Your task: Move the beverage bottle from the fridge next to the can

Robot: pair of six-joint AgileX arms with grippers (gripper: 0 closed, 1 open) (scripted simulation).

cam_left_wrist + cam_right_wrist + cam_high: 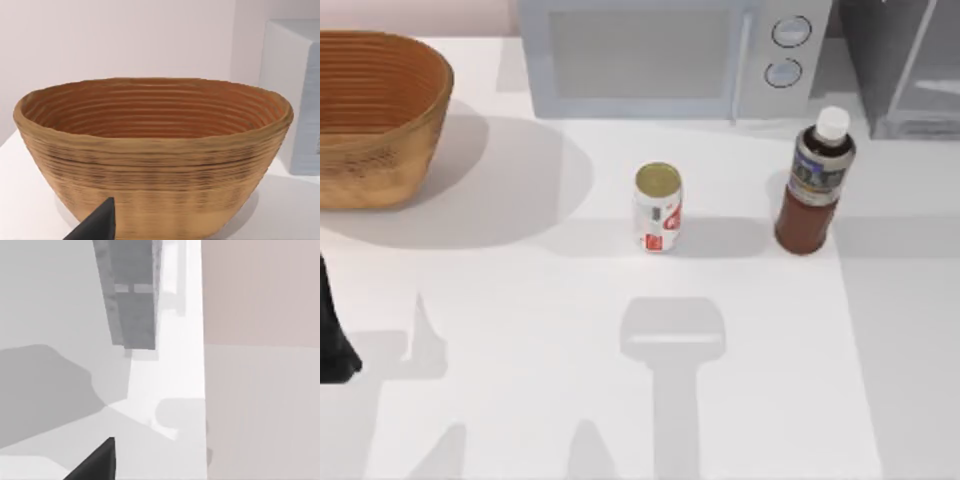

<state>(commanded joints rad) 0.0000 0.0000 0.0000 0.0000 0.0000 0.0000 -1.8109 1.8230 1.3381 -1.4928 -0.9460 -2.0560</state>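
The beverage bottle, reddish-brown with a white cap and a grey-blue label, stands upright on the white table, in front of the fridge. To its left, a can's width or two away, stands the can, white with red markings and a gold top. The fridge, grey with a glass-panelled door, fills the back right corner; its grey side also appears in the right wrist view. My left arm is parked at the table's left edge. A dark tip of my left gripper points at the basket. A dark tip of my right gripper hangs over the table.
A woven basket sits at the back left. A white microwave with two round dials stands at the back, between basket and fridge. The table's right edge borders a pale wall.
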